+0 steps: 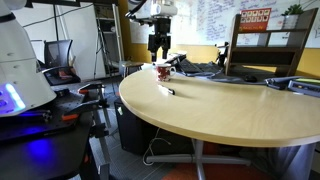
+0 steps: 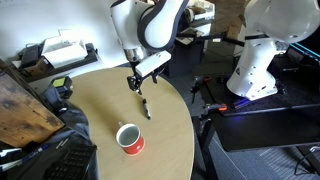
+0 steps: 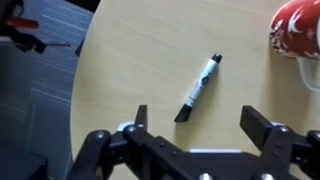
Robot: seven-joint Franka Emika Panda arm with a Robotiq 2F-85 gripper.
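Pale wood makes up the round-edged tabletop (image 2: 100, 110). It stands in an office with a scribbled whiteboard (image 1: 215, 20) at the upper right of an exterior view and a black chair (image 1: 58, 55) at its left. My gripper (image 3: 197, 118) hangs above the wood with its fingers spread wide, holding nothing. In the wrist view the black-and-white marker (image 3: 199, 88) lies flat at frame centre, just above the gap between my fingers. A red mug (image 3: 296, 28) sits cut off at the upper right, apart from it. That view shows grey carpet (image 3: 40, 90) past the table edge at left. Only an exterior view shows a white machine (image 2: 262, 50) at upper right, part of my own arm, with blue light beneath.
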